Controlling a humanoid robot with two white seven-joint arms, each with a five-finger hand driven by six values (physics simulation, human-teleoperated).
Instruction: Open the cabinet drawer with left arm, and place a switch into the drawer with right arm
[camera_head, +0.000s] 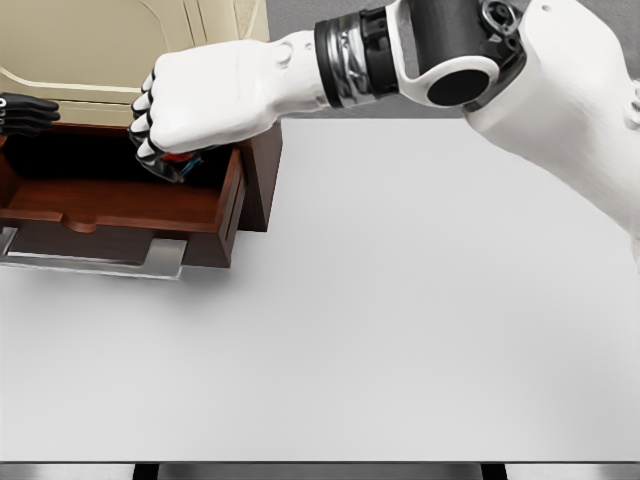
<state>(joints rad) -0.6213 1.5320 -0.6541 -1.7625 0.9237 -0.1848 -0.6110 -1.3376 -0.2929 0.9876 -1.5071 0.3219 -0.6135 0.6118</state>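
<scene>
The dark wooden cabinet drawer (120, 205) stands pulled open at the left, its front with a metal handle (95, 262) facing me. My right hand (170, 150) reaches over the drawer's right end with its fingers curled around the switch (180, 158), a small dark object with a red patch showing under the fingers. It hovers just above the drawer's inside. My left hand (25, 112) shows only as dark fingers at the left edge, beside the cabinet top; its fingers look relaxed and hold nothing.
The cabinet body (262, 165) sits on a white table (400, 320) that stretches wide to the right and front. The cabinet's upper part is beige and panelled. My right forearm (420, 55) crosses the top of the view.
</scene>
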